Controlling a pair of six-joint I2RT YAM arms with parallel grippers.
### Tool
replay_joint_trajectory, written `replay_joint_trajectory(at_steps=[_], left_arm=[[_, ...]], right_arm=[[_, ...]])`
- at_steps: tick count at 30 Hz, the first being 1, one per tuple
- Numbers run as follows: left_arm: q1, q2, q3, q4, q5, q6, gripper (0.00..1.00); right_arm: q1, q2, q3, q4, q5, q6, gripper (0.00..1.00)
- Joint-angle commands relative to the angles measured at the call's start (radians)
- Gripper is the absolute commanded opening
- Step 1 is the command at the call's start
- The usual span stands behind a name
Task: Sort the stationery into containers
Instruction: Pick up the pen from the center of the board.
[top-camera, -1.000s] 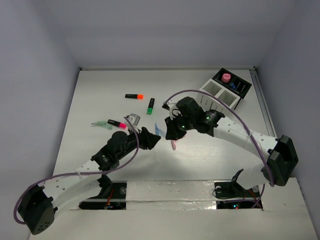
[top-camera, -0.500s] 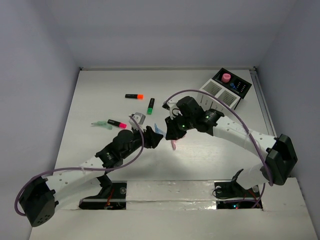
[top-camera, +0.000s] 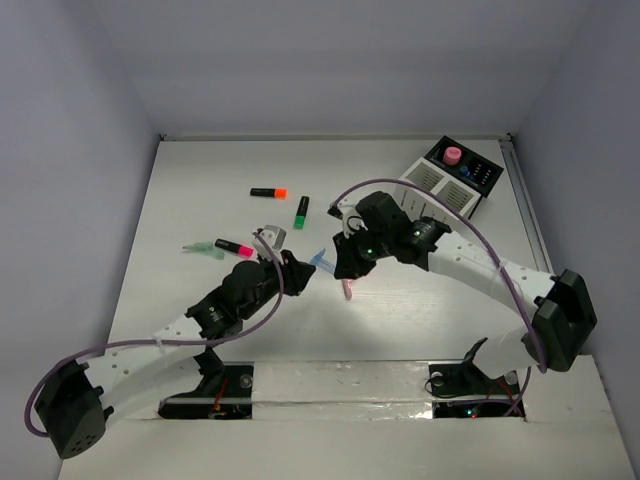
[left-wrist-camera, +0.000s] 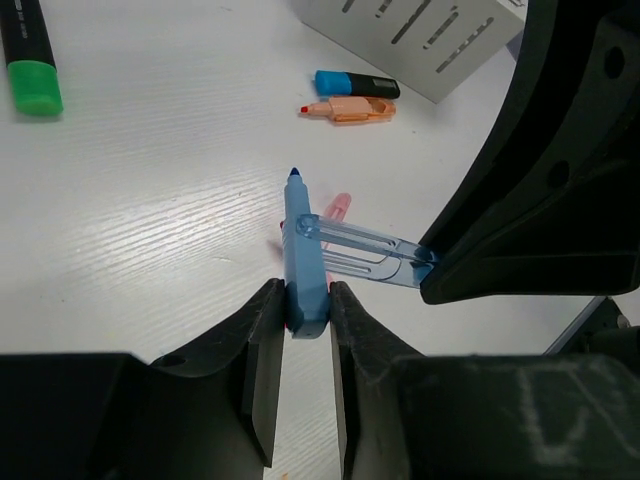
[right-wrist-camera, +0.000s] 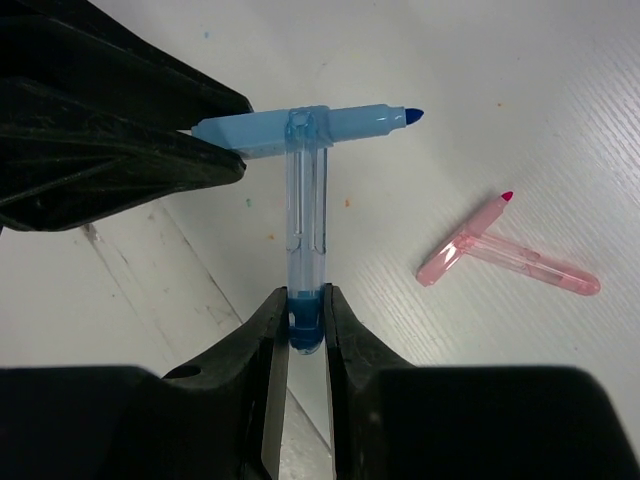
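Blue T-shaped piece (top-camera: 318, 262) hangs well above the counter (top-camera: 200, 180) near its centre, shared by both arms. At its 9 o'clock the left gripper (left-wrist-camera: 305, 300) pinches the thick bar; at 3 o'clock the right gripper (right-wrist-camera: 305, 310) pinches the clear stem's end. One grip should loosen only once the other is firm — no twisting — then comes the carry to the containers (top-camera: 450, 182) at 2 o'clock.
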Motion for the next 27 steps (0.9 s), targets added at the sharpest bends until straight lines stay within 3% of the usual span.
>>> replay_joint_trajectory(at_steps=[1, 10, 18, 27], left_arm=[[-0.003, -0.079, 0.041, -0.013, -0.015, 0.007, 0.01], [-0.003, -0.294, 0.065, -0.072, 0.145, -0.011, 0.00], [-0.003, -0.349, 0.120, -0.069, 0.286, -0.050, 0.00], [-0.003, -0.414, 0.110, 0.039, 0.422, -0.114, 0.00]], right_arm=[[-0.011, -0.079, -0.012, 0.020, -0.058, -0.031, 0.00], [-0.103, -0.220, -0.065, 0.170, -0.259, -0.051, 0.00], [-0.113, -0.251, -0.096, 0.323, -0.363, -0.053, 0.00], [-0.134, -0.262, -0.148, 0.504, -0.515, -0.063, 0.00]])
